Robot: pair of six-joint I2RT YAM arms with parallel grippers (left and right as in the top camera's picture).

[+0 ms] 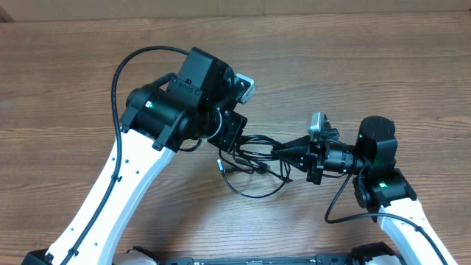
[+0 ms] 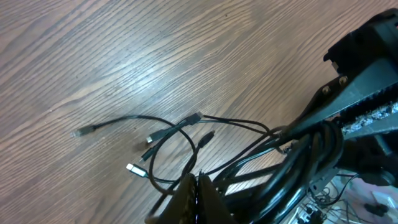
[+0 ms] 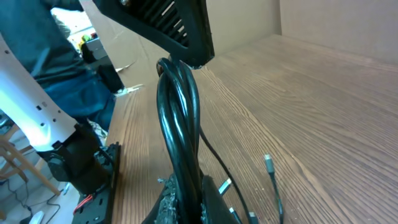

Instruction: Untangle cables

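The cables (image 1: 254, 156) are held up above the wooden table (image 1: 383, 59) near its middle, bunched between the two arms. The left gripper (image 1: 234, 140) is reaching down at the left end of the bundle, and its fingers are closing on several strands there. In the right wrist view the thick bunch is running straight from that gripper toward the camera. The right gripper (image 1: 296, 147) is pointing left at the bundle's right end, with its fingers pinching the same bunch of cords. In the left wrist view the cords are gathering into its tips (image 2: 292, 132). The stretch between the two grippers is hanging raised off the wood. The loose parts are hanging above the table toward the near side, one strand sagging in a wide loop (image 1: 250, 193). Several plug ends are dangling apart above the surface, among them a silver-tipped plug (image 2: 134, 169) and a dark plug (image 2: 81, 132) farther out on its own cord.
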